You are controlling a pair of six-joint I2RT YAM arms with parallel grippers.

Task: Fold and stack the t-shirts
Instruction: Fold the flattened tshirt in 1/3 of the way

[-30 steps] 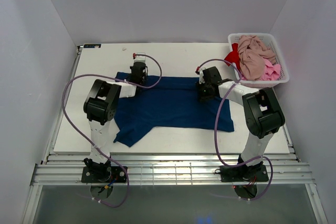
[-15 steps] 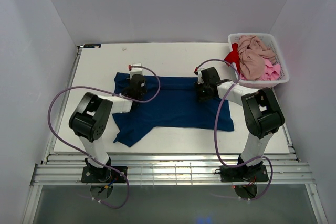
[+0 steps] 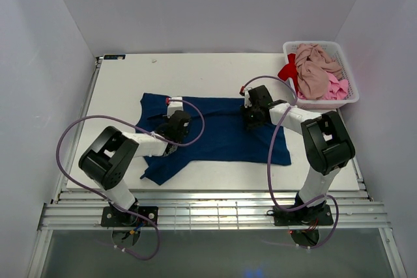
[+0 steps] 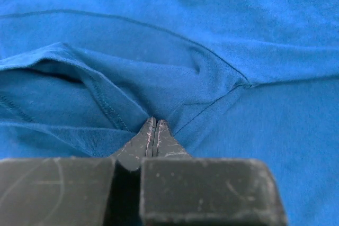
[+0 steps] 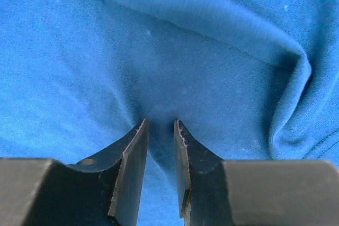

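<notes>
Pinching cloth with its fingertips pressed together, the left gripper (image 4: pixel 153 130) holds the navy t-shirt (image 3: pixel 225 136) near its left sleeve. The right gripper (image 5: pixel 160 130) is part open over the right side of the shirt. The shirt lies spread on the table (image 3: pixel 124 89), beside the basket (image 3: pixel 329 103) of other t-shirts (image 3: pixel 313 69).

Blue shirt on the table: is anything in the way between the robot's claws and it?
No, nothing visible is in the way. The left gripper is pinched shut on a fold of the navy t-shirt, and the right gripper is part open just over the same cloth.
</notes>
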